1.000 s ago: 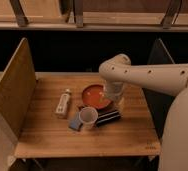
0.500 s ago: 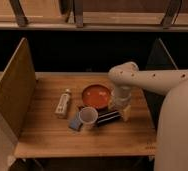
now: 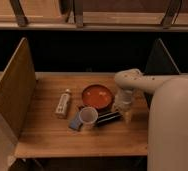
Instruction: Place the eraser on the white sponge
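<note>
Hanging over the right end of the black, pale-striped oblong eraser (image 3: 108, 118), your gripper (image 3: 125, 111) is partly open, not pinching. The eraser's long axis points left, past the round white cup (image 3: 88, 115), to the small squarish blue-grey sponge (image 3: 75, 122) on the wooden surface (image 3: 52, 135).

The white rounded robot arm (image 3: 154, 84) reaches in from the right, bends at its joint and turns straight down. The pale two-finger gripper (image 3: 125, 114) hangs low beneath the wrist, pointing downward, right of centre.
</note>
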`<state>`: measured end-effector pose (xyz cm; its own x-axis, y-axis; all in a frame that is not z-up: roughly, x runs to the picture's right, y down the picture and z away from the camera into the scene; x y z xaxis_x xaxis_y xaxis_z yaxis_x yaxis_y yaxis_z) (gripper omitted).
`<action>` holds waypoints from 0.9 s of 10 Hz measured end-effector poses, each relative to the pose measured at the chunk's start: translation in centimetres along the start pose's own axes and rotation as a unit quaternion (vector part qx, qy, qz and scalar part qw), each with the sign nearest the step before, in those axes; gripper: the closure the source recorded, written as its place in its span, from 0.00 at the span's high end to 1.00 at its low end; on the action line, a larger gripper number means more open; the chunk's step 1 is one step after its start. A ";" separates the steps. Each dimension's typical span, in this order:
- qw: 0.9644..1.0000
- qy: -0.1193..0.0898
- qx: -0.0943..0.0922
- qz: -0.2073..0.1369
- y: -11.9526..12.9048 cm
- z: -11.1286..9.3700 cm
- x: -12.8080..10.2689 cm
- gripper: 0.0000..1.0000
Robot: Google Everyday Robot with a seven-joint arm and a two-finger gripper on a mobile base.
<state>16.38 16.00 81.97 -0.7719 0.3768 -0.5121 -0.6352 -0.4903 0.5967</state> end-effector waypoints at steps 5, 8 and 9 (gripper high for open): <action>1.000 -0.008 -0.004 -0.003 0.3 -0.2 -0.2 0.65; 1.000 -0.020 -0.013 -0.010 1.8 0.0 -0.3 0.65; 1.000 -0.021 -0.014 -0.012 2.0 0.1 -0.3 0.65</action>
<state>15.35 15.00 83.41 -0.7574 0.4211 -0.4990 -0.6529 -0.5023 0.5670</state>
